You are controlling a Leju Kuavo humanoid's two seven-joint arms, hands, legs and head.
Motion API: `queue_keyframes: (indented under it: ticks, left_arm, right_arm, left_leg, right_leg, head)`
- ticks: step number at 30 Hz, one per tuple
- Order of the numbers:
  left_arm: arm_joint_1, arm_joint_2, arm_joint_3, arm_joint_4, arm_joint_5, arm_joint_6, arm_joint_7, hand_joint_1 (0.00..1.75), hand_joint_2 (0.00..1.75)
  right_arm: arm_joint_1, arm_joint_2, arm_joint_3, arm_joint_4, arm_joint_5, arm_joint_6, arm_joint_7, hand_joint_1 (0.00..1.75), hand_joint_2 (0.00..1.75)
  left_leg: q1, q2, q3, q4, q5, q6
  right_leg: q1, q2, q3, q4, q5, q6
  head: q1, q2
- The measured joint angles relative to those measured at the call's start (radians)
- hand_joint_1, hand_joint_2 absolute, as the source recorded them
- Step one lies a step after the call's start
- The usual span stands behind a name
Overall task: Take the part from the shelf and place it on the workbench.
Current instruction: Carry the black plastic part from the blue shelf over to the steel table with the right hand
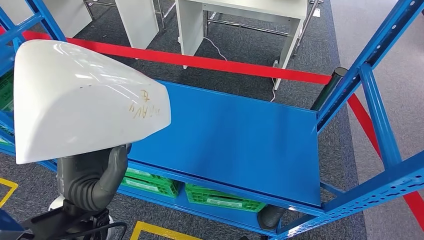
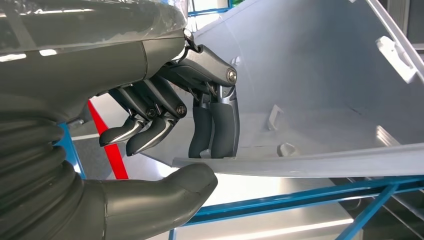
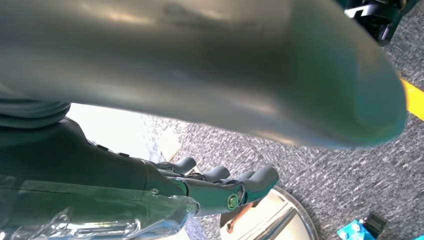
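Large white moulded plastic cover part (image 1: 85,100) — rim pinched between thumb and fingers of left hand (image 2: 165,145), above blue metal shelf (image 1: 240,135). Right hand (image 3: 200,185) — fingers extended, holding nothing.

A grey ribbed wrist cover, a thick grey thumb (image 2: 165,192) and dark, screw-jointed fingers (image 2: 150,107).

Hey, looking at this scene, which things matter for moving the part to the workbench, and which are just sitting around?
Job:
white part, gripped by its rim
left hand, holding it
blue shelf, where it came from

Lying about:
green crates on the lower level
red barrier belt
white furniture behind
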Motion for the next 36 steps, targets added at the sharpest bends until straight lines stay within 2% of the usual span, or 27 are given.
queue_keyframes:
  ticks: [5,8,10,12,13,14,15,16,17,18,19,21,23,25,27,28,29,30,32,33,34,36]
  left_arm:
    - [0.000,0.000,0.002,0.000,-0.001,0.000,-0.001,1.75,1.75]
    - [0.000,0.000,0.003,-0.001,-0.002,0.000,-0.002,1.75,1.75]
    - [0.000,-0.001,0.003,-0.001,-0.002,0.000,-0.002,1.75,1.75]
    - [0.003,-0.001,0.003,0.000,-0.002,0.000,-0.002,1.75,1.75]
    - [0.005,-0.001,0.003,0.000,-0.002,0.000,-0.002,1.75,1.75]
    - [0.007,-0.001,0.003,0.000,-0.002,0.000,-0.002,1.75,1.75]
    - [0.008,-0.001,0.003,0.000,-0.002,0.000,-0.002,1.75,1.75]
    - [0.008,-0.001,0.003,0.000,-0.002,0.000,-0.002,1.75,1.75]
    - [0.008,-0.001,0.003,0.000,-0.002,0.000,-0.002,1.75,1.75]
    - [0.008,-0.001,0.003,0.000,-0.002,0.000,-0.002,1.75,1.75]
    - [0.008,-0.001,0.003,0.000,-0.002,0.000,-0.002,1.75,1.75]
    - [0.009,-0.001,0.003,0.000,-0.002,-0.001,-0.002,1.75,1.75]
    - [0.010,0.000,0.004,0.000,-0.002,-0.001,-0.002,1.75,1.75]
    - [0.011,0.000,0.004,0.000,-0.002,-0.001,-0.002,1.75,1.75]
    - [0.014,0.000,0.004,0.001,-0.002,-0.001,-0.002,1.75,1.75]
    - [0.015,0.000,0.004,0.001,-0.002,-0.001,-0.002,1.75,1.75]
    - [0.017,0.001,0.004,0.003,-0.001,-0.001,-0.002,1.75,1.75]
    - [0.017,0.002,0.004,0.005,-0.001,-0.001,-0.002,1.75,1.75]
    - [0.017,0.003,0.004,0.007,-0.001,-0.001,-0.002,1.75,1.75]
    - [0.016,0.003,0.004,0.008,-0.001,-0.001,-0.002,1.75,1.75]
    - [0.016,0.004,0.004,0.008,-0.001,-0.001,-0.002,1.75,1.75]
    - [0.016,0.004,0.004,0.008,-0.001,-0.001,-0.002,1.75,1.75]
  right_arm:
    - [0.000,0.003,0.000,0.000,0.000,0.000,0.000,0.00,0.00]
    - [-0.001,0.004,0.000,0.000,0.000,0.000,0.000,0.00,0.00]
    - [-0.001,0.004,0.000,0.000,0.000,0.000,0.001,0.00,0.00]
    - [0.000,0.004,0.000,0.000,0.000,0.000,0.004,0.00,0.00]
    - [0.001,0.004,0.000,0.001,0.000,0.000,0.005,0.00,0.00]
    - [0.001,0.004,0.000,0.001,0.000,0.000,0.005,0.00,0.00]
    - [0.001,0.004,0.000,0.001,0.000,0.000,0.006,0.00,0.00]
    - [0.000,0.004,0.000,0.001,0.000,0.000,0.006,0.00,0.00]
    - [0.000,0.004,0.000,0.001,0.000,0.000,0.006,0.00,0.00]
    - [0.000,0.005,0.000,0.002,0.000,0.000,0.006,0.00,0.00]
    - [0.000,0.005,0.000,0.002,0.000,0.000,0.007,0.00,0.00]
    - [0.001,0.005,0.000,0.003,0.000,0.000,0.009,0.00,0.00]
    - [0.001,0.004,0.000,0.004,0.000,0.000,0.010,0.00,0.00]
    - [0.000,0.004,0.001,0.004,0.000,0.000,0.011,0.00,0.00]
    - [0.000,0.004,0.001,0.004,0.000,0.000,0.012,0.00,0.00]
    - [0.000,0.004,0.001,0.004,0.000,0.000,0.013,0.00,0.00]
    - [0.001,0.004,0.001,0.005,0.000,0.000,0.013,0.00,0.00]
    - [0.001,0.004,0.001,0.005,0.000,0.000,0.013,0.00,0.00]
    - [0.000,0.004,0.000,0.006,0.000,0.000,0.013,0.00,0.00]
    - [0.000,0.005,0.000,0.006,0.000,0.000,0.013,0.00,0.00]
    - [-0.001,0.005,0.000,0.006,0.000,0.000,0.013,0.00,0.00]
    - [-0.001,0.005,0.001,0.006,0.000,0.000,0.013,0.00,0.00]
  left_leg:
    - [-0.007,-0.001,0.000,0.001,-0.002,0.010]
    - [-0.001,0.000,0.009,-0.017,0.007,0.021]
    - [0.004,0.002,0.015,-0.027,0.011,0.025]
    - [0.005,0.002,0.016,-0.028,0.011,0.026]
    - [0.005,0.001,0.017,-0.028,0.010,0.025]
    - [0.007,0.000,0.017,-0.026,0.008,0.022]
    - [0.010,-0.001,0.018,-0.023,0.005,0.018]
    - [0.013,-0.003,0.019,-0.019,0.001,0.012]
    - [0.016,-0.004,0.018,-0.013,-0.003,0.004]
    - [0.017,-0.006,0.016,-0.006,-0.007,-0.004]
    - [0.016,-0.008,0.014,-0.001,-0.010,-0.012]
    - [0.014,-0.010,0.013,0.001,-0.009,-0.025]
    - [0.016,-0.008,0.014,0.004,-0.018,-0.034]
    - [0.015,-0.005,-0.014,0.072,-0.063,-0.038]
    - [0.013,-0.003,-0.068,0.198,-0.123,-0.037]
    - [0.012,-0.003,-0.089,0.246,-0.137,-0.035]
    - [0.009,-0.003,-0.095,0.261,-0.132,-0.031]
    - [0.006,-0.003,-0.083,0.239,-0.110,-0.024]
    - [-0.005,-0.003,-0.025,0.123,-0.047,-0.002]
    - [-0.011,-0.002,0.003,0.066,-0.026,0.007]
    - [-0.016,-0.001,0.021,0.028,-0.018,0.014]
    - [-0.021,-0.001,0.028,0.004,-0.017,0.019]
  right_leg:
    - [-0.007,0.000,0.002,-0.004,0.001,0.010]
    - [-0.006,0.000,0.002,0.005,-0.010,0.017]
    - [-0.006,-0.001,-0.034,0.083,-0.056,0.019]
    - [-0.007,-0.001,-0.101,0.214,-0.110,0.022]
    - [-0.008,-0.001,-0.126,0.257,-0.117,0.024]
    - [-0.008,-0.001,-0.134,0.264,-0.104,0.026]
    - [-0.009,-0.001,-0.125,0.233,-0.074,0.027]
    - [-0.010,-0.001,-0.100,0.171,-0.033,0.029]
    - [-0.011,0.001,-0.073,0.111,-0.006,0.031]
    - [-0.011,0.003,-0.053,0.064,0.011,0.026]
    - [-0.010,0.006,-0.043,0.039,0.016,0.019]
    - [-0.006,0.008,-0.043,0.034,0.012,-0.002]
    - [-0.007,0.005,-0.042,0.033,0.013,-0.018]
    - [-0.007,0.001,-0.040,0.031,0.015,-0.032]
    - [-0.001,-0.003,-0.040,0.031,0.015,-0.039]
    - [0.003,-0.004,-0.040,0.031,0.015,-0.042]
    - [0.006,-0.005,-0.039,0.031,0.015,-0.044]
    - [0.010,-0.004,-0.039,0.031,0.015,-0.045]
    - [0.014,-0.004,-0.036,0.031,0.015,-0.047]
    - [0.017,-0.003,-0.036,0.031,0.015,-0.045]
    - [0.018,-0.004,-0.037,0.032,0.016,-0.043]
    - [0.018,-0.005,-0.040,0.030,0.020,-0.033]
  head:
    - [-0.001,0.000]
    - [0.001,0.000]
    - [0.004,0.000]
    - [0.006,0.000]
    - [0.006,0.000]
    - [0.006,0.000]
    - [0.006,0.000]
    - [0.006,0.000]
    - [0.007,0.000]
    - [0.008,0.000]
    - [0.008,0.000]
    - [0.008,0.000]
    - [0.006,0.000]
    - [0.002,0.000]
    - [-0.002,0.000]
    - [-0.003,0.000]
    - [-0.003,0.000]
    - [-0.004,0.000]
    - [-0.003,0.000]
    - [-0.003,0.000]
    - [-0.003,0.000]
    - [-0.004,0.000]
